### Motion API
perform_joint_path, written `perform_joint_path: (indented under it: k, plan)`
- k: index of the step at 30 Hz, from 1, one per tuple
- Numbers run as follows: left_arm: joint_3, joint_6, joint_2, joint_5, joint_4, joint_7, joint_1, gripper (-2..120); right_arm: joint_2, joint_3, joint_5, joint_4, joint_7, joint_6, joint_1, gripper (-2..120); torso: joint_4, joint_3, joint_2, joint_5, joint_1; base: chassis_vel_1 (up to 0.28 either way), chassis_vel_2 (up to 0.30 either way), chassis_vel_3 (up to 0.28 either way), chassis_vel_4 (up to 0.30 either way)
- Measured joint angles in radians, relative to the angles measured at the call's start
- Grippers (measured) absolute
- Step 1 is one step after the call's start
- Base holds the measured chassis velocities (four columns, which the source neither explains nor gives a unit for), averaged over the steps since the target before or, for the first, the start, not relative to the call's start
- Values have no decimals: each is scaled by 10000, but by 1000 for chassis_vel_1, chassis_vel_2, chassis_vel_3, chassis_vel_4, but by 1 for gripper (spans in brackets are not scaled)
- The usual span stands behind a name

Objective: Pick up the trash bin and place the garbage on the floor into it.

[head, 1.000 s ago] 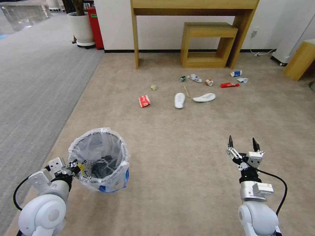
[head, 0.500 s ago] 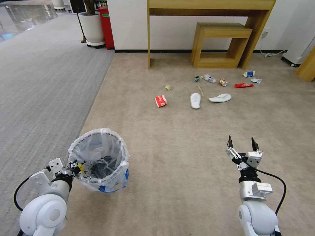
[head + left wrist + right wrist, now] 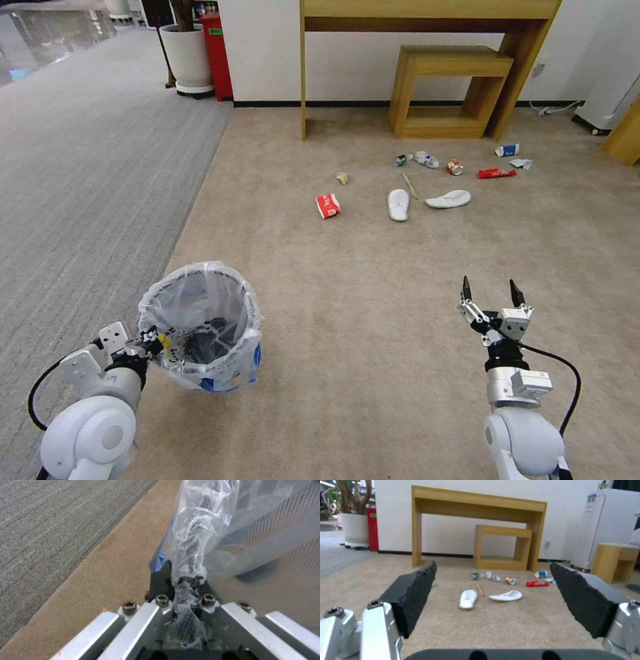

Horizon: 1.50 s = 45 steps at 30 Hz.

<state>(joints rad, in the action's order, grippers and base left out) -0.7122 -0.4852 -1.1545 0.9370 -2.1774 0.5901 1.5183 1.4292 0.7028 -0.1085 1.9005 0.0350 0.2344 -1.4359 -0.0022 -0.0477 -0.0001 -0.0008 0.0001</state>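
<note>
- Left pincer (image 3: 152, 340) was clenched on the near rim of the trash bin (image 3: 200, 327); in the left wrist view its fingers (image 3: 161, 578) pinched the crinkly clear bag and the rim between them.
- Trash bin stood upright at the left side of the beige floor (image 3: 373, 280), just beside the seam with the grey ribbed carpet (image 3: 87, 180). Clear liner was folded over the rim, blue showed low down. Whether the base touched the floor could not be told.
- Right pincer (image 3: 491, 293) was released, jaws spread wide, grasping nothing, hovering over bare floor at the right, well apart from the bin and from the litter.
- Garbage lay on the floor far ahead, near the wooden table (image 3: 427, 40) and small wooden stool (image 3: 453, 87) by the wall.
- Red-white carton (image 3: 327, 205) lay leftmost, a small yellowish scrap (image 3: 342, 177) just beyond it.
- Two white slippers: one (image 3: 398, 204) lengthwise, the other (image 3: 448, 199) crosswise to its right; wooden stick (image 3: 408, 185) between them, slightly farther back.
- Back row toward the wall, left to right: small green item (image 3: 400, 160), clear bottle (image 3: 425, 160), crushed can (image 3: 455, 167), red wrapper (image 3: 496, 173), blue-white cup (image 3: 507, 151), tissue (image 3: 521, 163).
- Right wrist view showed the slippers (image 3: 468, 599) and back row framed between the pincer's black pads (image 3: 415, 597).
- White planter (image 3: 188, 60) and a red box (image 3: 217, 53) stood at the far left by the wall.
</note>
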Motion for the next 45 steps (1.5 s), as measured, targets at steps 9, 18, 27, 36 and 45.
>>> perform_joint_path:
  k: [9, 18, 27, 36, 45]
  plan:
    - [20, 17, -34, -62, 3, -19, 6, 1, -15, 23, 5, -22, -26, 0, 15, 86, -1, -1, 1, 3, 1, -122, 115, 122, -113]
    - [20, 38, -61, -112, -18, -52, 51, 1, -17, 39, 16, -18, -27, 0, 5, 86, 0, -1, 1, 0, 0, -159, 158, 154, -157]
    - [-5, 63, -63, -134, -96, -74, 88, 1, -9, 44, 19, 42, -30, 16, -33, 86, 0, -1, 1, 1, 1, -168, 174, 176, -179]
    - [-17, 68, -70, -147, -148, -80, 120, 1, -11, 49, 19, 96, -31, 18, -48, 86, 0, -1, 2, 0, 0, -146, 161, 157, -157]
    - [-35, 76, -71, -164, -183, -80, 134, 1, -34, 47, 17, 117, -31, 17, -53, 86, 0, -1, 1, 0, 0, -154, 144, 150, -143]
